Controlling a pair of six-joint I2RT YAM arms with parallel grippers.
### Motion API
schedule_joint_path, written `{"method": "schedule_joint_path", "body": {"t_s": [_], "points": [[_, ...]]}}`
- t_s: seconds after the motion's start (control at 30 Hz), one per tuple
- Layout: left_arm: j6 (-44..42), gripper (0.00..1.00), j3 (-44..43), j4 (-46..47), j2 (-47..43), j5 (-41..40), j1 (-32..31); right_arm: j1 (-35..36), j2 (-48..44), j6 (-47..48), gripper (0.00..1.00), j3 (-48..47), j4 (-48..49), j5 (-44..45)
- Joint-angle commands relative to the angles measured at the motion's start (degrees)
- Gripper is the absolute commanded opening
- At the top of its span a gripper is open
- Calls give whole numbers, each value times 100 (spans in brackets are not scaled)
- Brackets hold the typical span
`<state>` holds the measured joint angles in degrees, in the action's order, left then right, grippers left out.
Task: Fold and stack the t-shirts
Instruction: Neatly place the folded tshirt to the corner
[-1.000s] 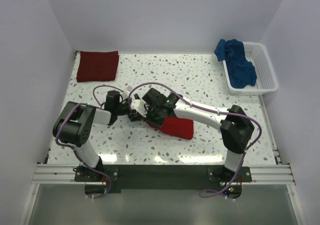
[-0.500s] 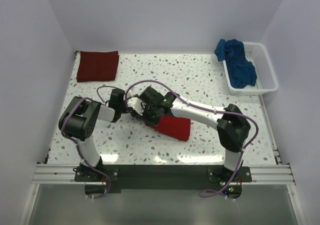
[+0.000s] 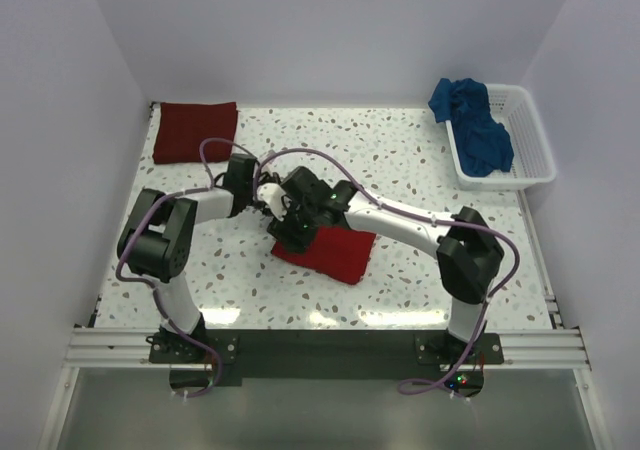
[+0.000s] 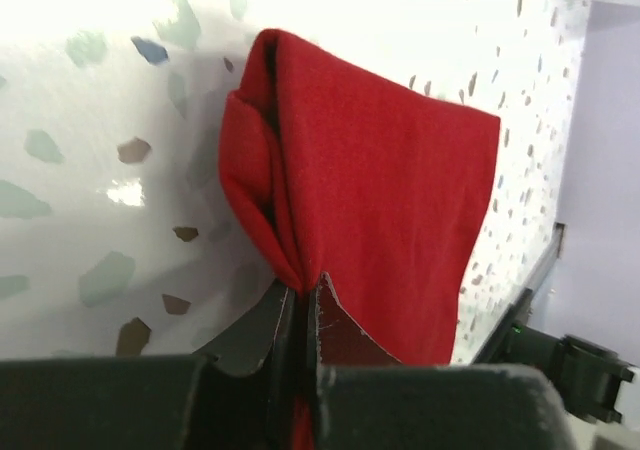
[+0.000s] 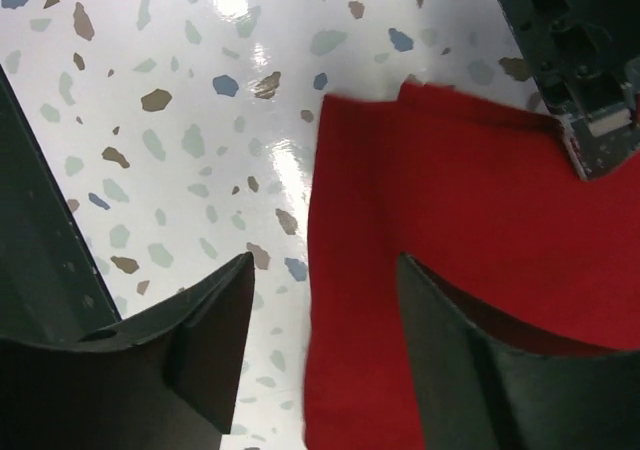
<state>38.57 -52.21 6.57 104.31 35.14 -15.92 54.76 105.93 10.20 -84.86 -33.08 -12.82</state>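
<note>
While left fingers (image 4: 248, 336) pinch the red t-shirt (image 4: 390, 200), right fingers (image 5: 200, 340) stand apart.

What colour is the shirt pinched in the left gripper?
The shirt is bright red, clearest in the left wrist view.

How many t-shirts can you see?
3. A bright red t-shirt mid-table, pinched by the left gripper; a folded maroon t-shirt at the far-left corner; a blue t-shirt in the white basket, possibly hiding more.
</note>
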Motion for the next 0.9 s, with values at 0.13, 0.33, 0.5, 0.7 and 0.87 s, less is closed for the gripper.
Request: {"method": "schedule_joint_path", "body": {"t_s": [0.13,0.33,0.5,0.7,0.87], "points": [[-2105,0,-1667,-2088,-131,-1543,-16,-615,-985,-352,84,48,65,-309],[-3099,0,-2888,-2555,106,-2677,-16,-1274,-1539,-185,96,268,-207,-37],[-3601,0,-3927,-2749,511,-3495,-7,-1705,-1777,-9,99,488,-269,156],[-4041,0,-5079,-2722,1143,-3997,168,-1811,-1909,70,99,655,-243,324],[-4410,0,-5958,-2635,1557,-4225,396,-1838,-1936,96,99,786,-199,368]]}}
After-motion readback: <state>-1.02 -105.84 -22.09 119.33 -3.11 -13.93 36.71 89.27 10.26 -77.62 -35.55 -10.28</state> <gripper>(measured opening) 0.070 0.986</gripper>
